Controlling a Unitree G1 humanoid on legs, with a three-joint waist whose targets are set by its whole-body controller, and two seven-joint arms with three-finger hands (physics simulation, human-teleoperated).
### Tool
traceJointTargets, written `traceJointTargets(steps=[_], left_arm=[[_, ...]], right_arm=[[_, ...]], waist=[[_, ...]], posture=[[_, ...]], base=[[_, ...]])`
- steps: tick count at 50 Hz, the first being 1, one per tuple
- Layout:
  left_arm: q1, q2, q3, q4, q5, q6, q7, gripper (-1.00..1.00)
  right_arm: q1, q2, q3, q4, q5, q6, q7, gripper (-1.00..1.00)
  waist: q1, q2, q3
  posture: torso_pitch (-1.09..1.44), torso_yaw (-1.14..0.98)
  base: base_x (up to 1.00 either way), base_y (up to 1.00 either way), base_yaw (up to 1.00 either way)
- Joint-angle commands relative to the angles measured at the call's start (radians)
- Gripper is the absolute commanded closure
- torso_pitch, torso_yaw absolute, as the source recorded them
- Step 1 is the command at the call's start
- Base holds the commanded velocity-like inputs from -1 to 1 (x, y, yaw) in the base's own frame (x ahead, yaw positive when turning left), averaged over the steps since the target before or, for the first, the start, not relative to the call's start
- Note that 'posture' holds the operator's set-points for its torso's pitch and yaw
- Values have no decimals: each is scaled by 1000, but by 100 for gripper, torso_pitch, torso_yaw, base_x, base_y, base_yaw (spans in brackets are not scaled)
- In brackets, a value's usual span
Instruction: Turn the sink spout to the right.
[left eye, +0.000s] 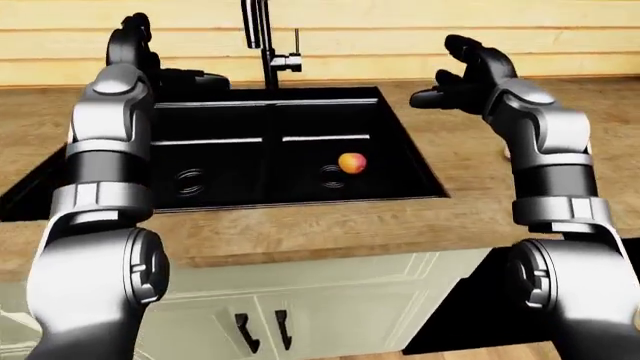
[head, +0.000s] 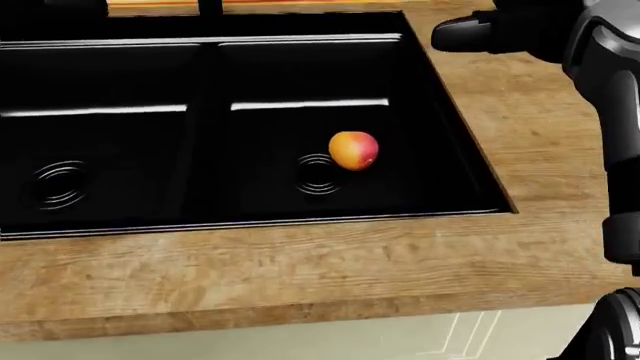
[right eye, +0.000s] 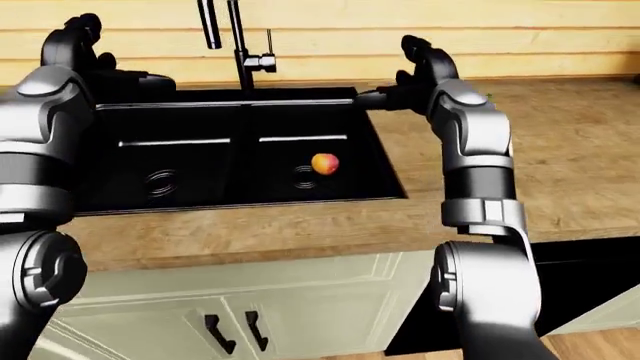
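- Black sink (left eye: 400, 161) lies below our raised hands.
- Our right hand (left eye: 462, 79) hovers spread, right of the spout (left eye: 262, 34).
- Our left hand (left eye: 135, 41) looks spread too.

arms: silver-grey shells, blk bands | joints: round discs | robot hand (left eye: 470, 75): blk, 3 fingers

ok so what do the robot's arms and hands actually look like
Both arms are glossy silver-grey shells in rounded segments, split by black bands and black joints, with round disc caps at the elbows. The left robot hand and right robot hand are black with stubby fingers. No cables or markings show.
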Motion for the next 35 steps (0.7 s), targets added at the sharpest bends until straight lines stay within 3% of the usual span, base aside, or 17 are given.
traceJointTargets(steps=[1, 3, 9, 12, 13, 14, 15, 18, 20, 22, 23, 25, 35], left_arm=[[-48, 32, 14, -33, 2, -30, 4, -100], [-45, 36, 16, -33, 1, -30, 4, -100], [-43, 42, 16, -41, 0, -24, 3, -100], [-41, 42, 16, -45, 1, -20, 5, -100], [-41, 43, 16, -47, 1, -18, 6, -100], [-40, 43, 15, -50, 2, -18, 6, -100], [-40, 43, 13, -51, 4, -18, 5, -100], [-42, 45, 16, -52, 4, -16, 7, -100], [-45, 50, 6, -47, 15, -10, 3, -100], [-51, 46, 24, -37, -4, -6, -1, -100], [-50, 45, 27, -40, -13, -6, -9, -100], [-47, 51, 31, -45, -22, -8, -8, -100], [-35, 76, 37, -71, -64, 10, -26, -100]], right_arm=[[-49, -8, -2, -36, 3, -22, -2, -100], [-50, -7, 0, -30, 1, -27, -2, -100], [-53, -7, 0, -33, 1, -24, -1, -100], [-55, -7, 0, -33, 0, -22, 0, -100], [-53, -8, -1, -36, 1, -22, 0, -100], [-51, -8, -1, -38, 1, -22, 0, -100], [-49, -9, -2, -40, 1, -20, 0, -100], [-46, -9, -3, -44, 2, -22, 0, -100], [-43, -7, -3, -48, 5, -29, 3, -100], [-46, -6, -3, -37, 6, -35, 4, -100], [-50, -6, -3, -32, 6, -37, 4, -100], [-55, -6, -2, -32, 7, -35, 4, -100], [-58, -12, -1, -49, 9, -16, 4, -100]], waist=[[8, -4, -35], [3, 11, -46], [-11, 74, -37], [-22, 137, -53], [-26, 168, -82], [-16, 138, -50], [-23, 158, -38], [-12, 136, -48], [-16, 112, -36], [-7, 102, -56], [-3, 89, -56], [-9, 33, -62], [-8, 61, -30]], posture=[[0, 0], [0, 0], [0, 0], [0, 0], [0, 0], [0, 0], [0, 0], [0, 0], [0, 0], [0, 0], [0, 0], [0, 0], [0, 0]], base=[[30, 0, 0], [31, 0, 0], [32, 0, 0], [32, 0, 0], [30, 0, 0], [32, 0, 0], [32, 0, 0], [32, 0, 0], [12, 0, 0], [0, 0, 0], [0, 0, 0], [0, 0, 0], [0, 0, 0]])
